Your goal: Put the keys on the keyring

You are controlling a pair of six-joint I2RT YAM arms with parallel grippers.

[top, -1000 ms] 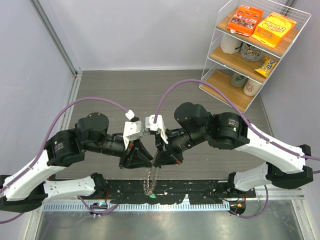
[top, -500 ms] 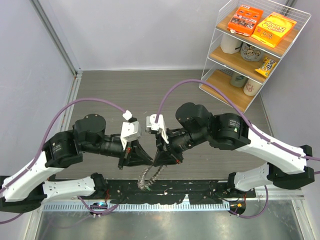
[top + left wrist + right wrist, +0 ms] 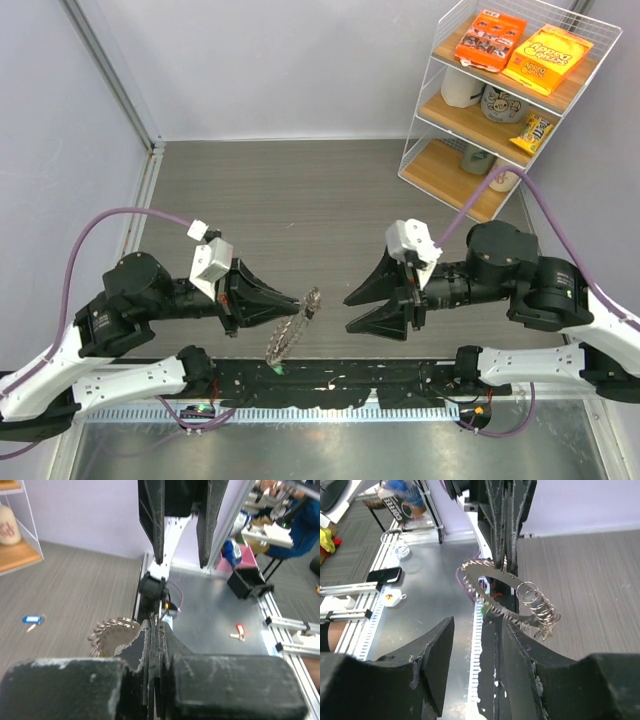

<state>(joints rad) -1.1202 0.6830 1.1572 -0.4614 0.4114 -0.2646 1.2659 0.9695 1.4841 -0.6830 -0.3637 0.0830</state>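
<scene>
Right jaws let go, drew back, stood wide. Left jaws alone gripped keyring [image 3: 288, 333], dangling below their tips. Right side seemingly freed for next pickup.

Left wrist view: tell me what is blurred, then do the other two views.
Left wrist view: the left hand fills the bottom as a soft blur, the keyring beyond it slightly soft. Right wrist view: the right hand is blurred up close, the keyring fairly crisp. Top external view: sharp, evenly lit, with glare on the metal sheet.
</scene>
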